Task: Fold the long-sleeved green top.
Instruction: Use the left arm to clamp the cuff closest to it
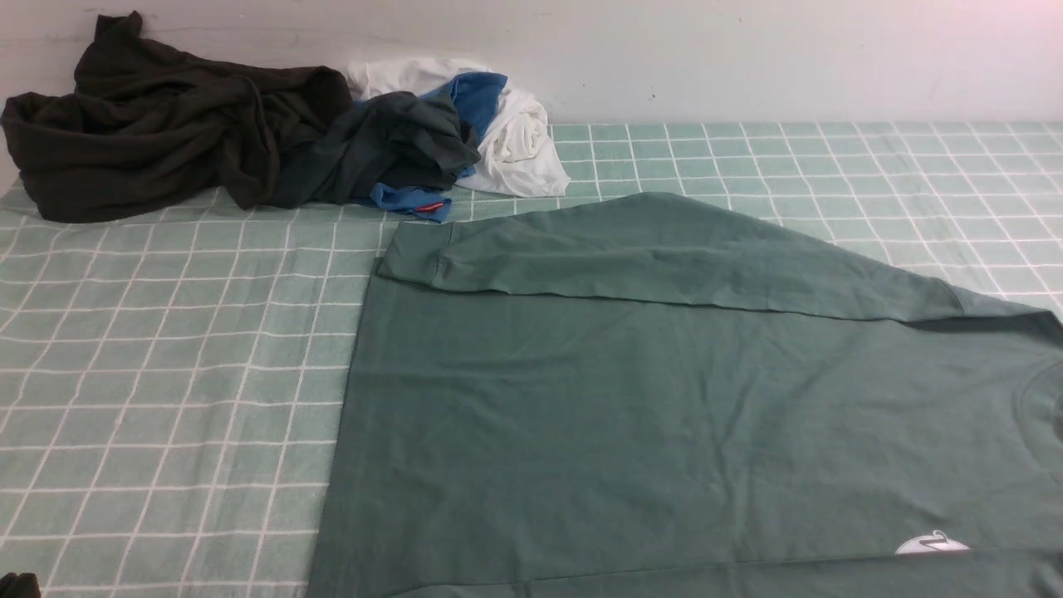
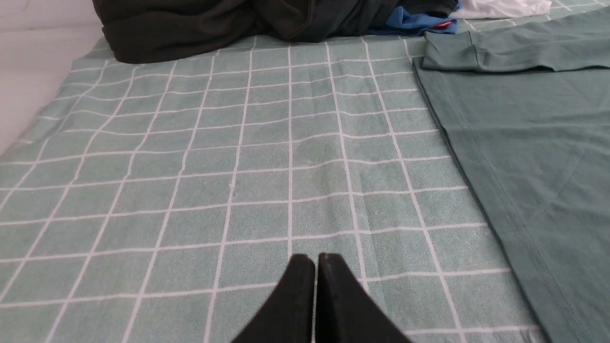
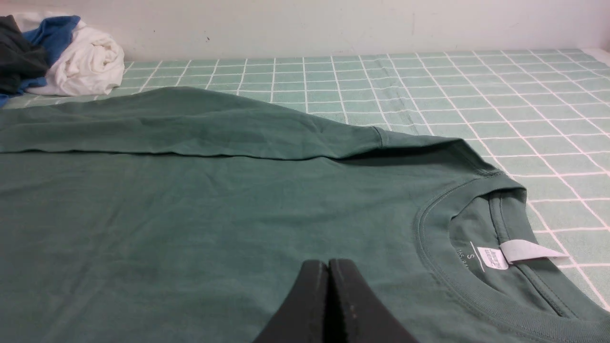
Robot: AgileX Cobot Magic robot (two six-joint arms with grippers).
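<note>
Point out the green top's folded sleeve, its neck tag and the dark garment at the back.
folded sleeve [image 1: 656, 253]: front view, midway along its length.
neck tag [image 3: 531, 250]: right wrist view, centre of the white tab.
dark garment [image 1: 158, 124]: front view, middle of the crumpled heap.

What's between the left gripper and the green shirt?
Only the bare checked cloth. The left wrist view shows it running from the left gripper to the green top.
</note>
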